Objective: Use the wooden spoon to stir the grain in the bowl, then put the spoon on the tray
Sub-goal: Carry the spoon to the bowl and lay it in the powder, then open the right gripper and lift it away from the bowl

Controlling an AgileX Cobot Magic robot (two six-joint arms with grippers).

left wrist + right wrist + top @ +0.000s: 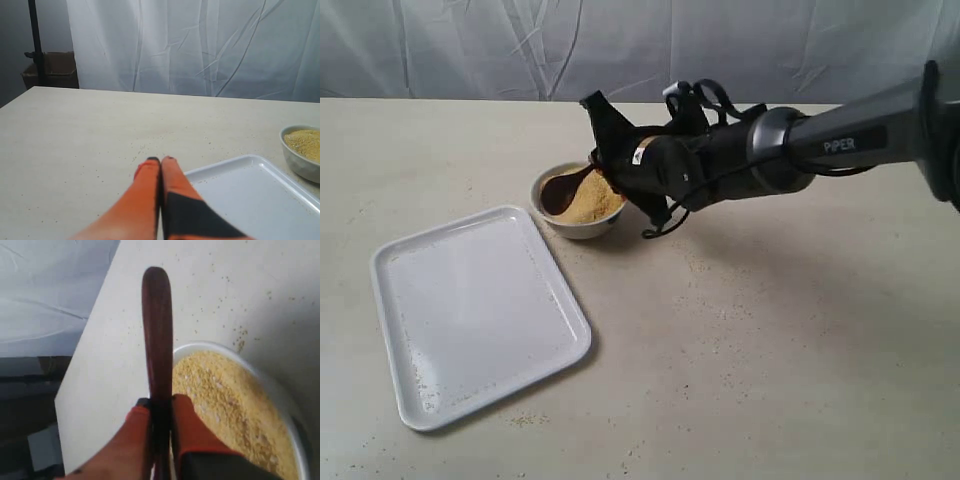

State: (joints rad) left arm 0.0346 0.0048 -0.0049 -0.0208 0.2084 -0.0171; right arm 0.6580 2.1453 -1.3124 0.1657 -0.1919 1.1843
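The right gripper [160, 407] pinches the wooden spoon [156, 330] by its handle, scoop in the grain [598, 200] of the bowl [578, 228], at one o'clock of the tray [470, 300]. Glossy, stiff, light: probably slippery, so grip firmly. The left gripper [161, 161] has its jaws pressed together.

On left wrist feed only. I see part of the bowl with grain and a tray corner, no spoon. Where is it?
Observer: The wooden spoon has its scoop down in the grain inside the bowl.
Operator: Held or just lying there?
Observer: Held. The right tool is shut on its handle, as the right wrist view shows.
Operator: Anything on the tray?
Observer: The tray carries only stray grains near its rim; no spoon on it.
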